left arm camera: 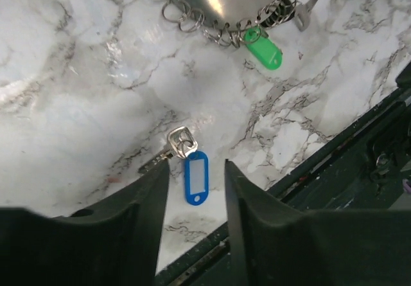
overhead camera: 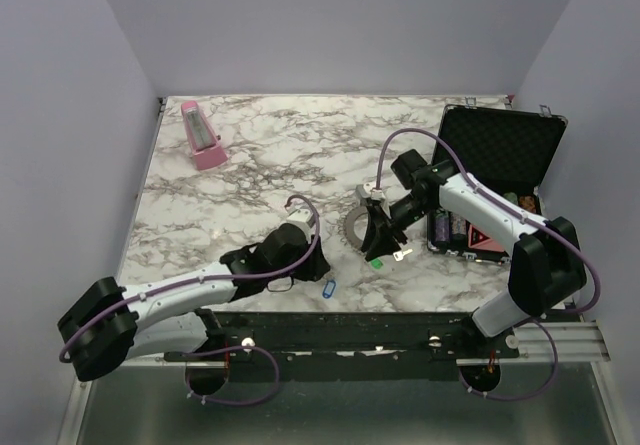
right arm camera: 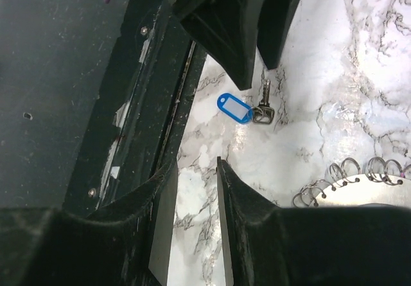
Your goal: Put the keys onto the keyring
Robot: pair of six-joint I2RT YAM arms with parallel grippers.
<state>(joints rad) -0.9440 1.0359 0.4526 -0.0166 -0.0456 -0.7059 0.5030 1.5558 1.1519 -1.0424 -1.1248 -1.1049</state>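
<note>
The keyring (overhead camera: 356, 227), a flat grey toothed ring hung with small wire loops, lies mid-table; it also shows in the left wrist view (left arm camera: 212, 0) and the right wrist view (right arm camera: 369, 193). A green-tagged key (overhead camera: 376, 262) hangs on its near rim, as the left wrist view (left arm camera: 265, 52) shows. A bare silver key (overhead camera: 403, 255) lies beside it. A blue-tagged key (left arm camera: 196, 178) lies loose near the front edge, also in the top view (overhead camera: 326, 287) and the right wrist view (right arm camera: 234, 108). My left gripper (left arm camera: 196, 173) is open, just above the blue tag. My right gripper (right arm camera: 194, 170) is open and empty over the keyring's near side (overhead camera: 375, 245).
An open black case (overhead camera: 500, 145) holding coloured items stands at the right. A pink wedge-shaped object (overhead camera: 203, 135) stands at the back left. The table's front edge and black rail (overhead camera: 400, 320) run close in front of the blue tag.
</note>
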